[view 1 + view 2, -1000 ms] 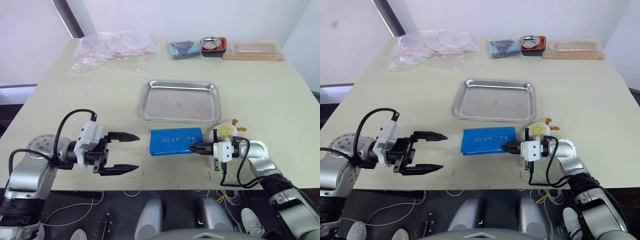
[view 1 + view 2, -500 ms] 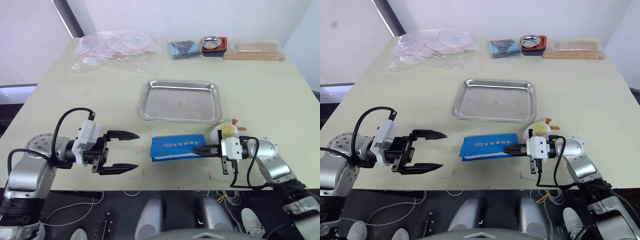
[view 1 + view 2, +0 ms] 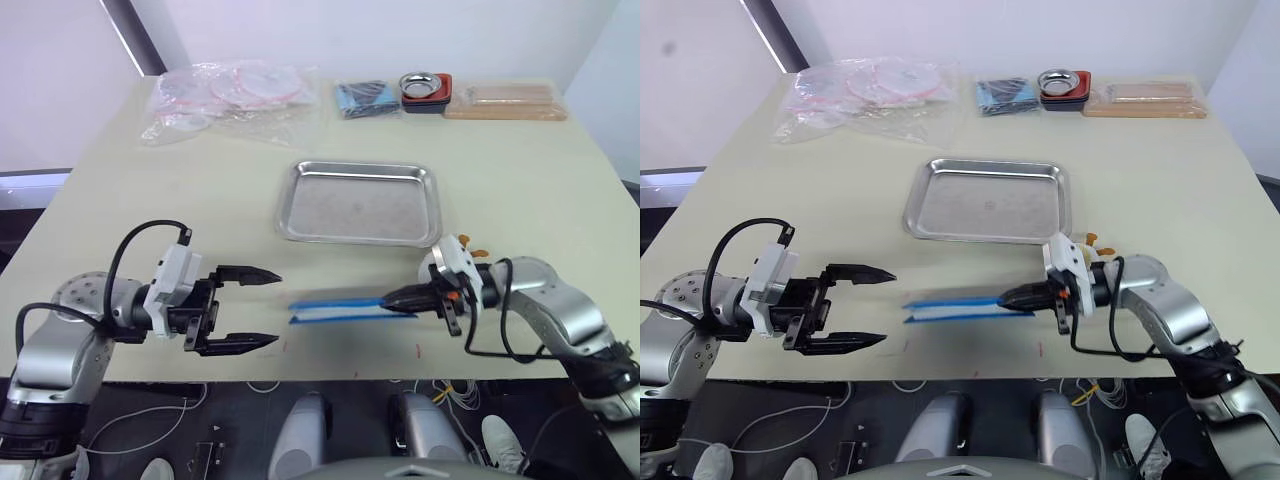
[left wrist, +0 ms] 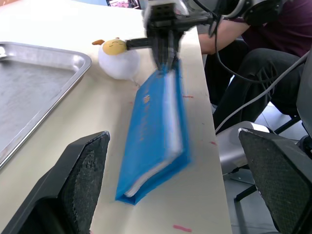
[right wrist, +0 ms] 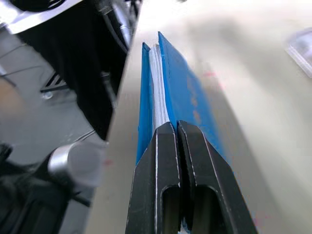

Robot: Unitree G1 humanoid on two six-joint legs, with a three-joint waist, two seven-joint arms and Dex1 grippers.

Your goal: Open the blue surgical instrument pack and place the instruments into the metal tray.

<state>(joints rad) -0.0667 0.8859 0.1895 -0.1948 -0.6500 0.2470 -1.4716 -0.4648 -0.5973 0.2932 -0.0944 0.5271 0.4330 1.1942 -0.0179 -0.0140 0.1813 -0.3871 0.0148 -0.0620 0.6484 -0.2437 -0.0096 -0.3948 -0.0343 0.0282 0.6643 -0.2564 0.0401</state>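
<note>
Pinching the near end of the blue surgical instrument pack [image 3: 345, 306] between the clenched fingers of the right gripper [image 3: 405, 297], holding it tilted up on its long edge above the table [image 3: 530, 190], pale lining showing between the blue covers. Stretching away from those jaws toward the left gripper [image 3: 250, 309], whose fingers are gaping wide, just short of the pack's far end. Lying beyond both jaws, empty: the metal tray [image 3: 360, 203]. Sitting just beside the right gripper: a small white-and-yellow toy [image 4: 118, 56].
</note>
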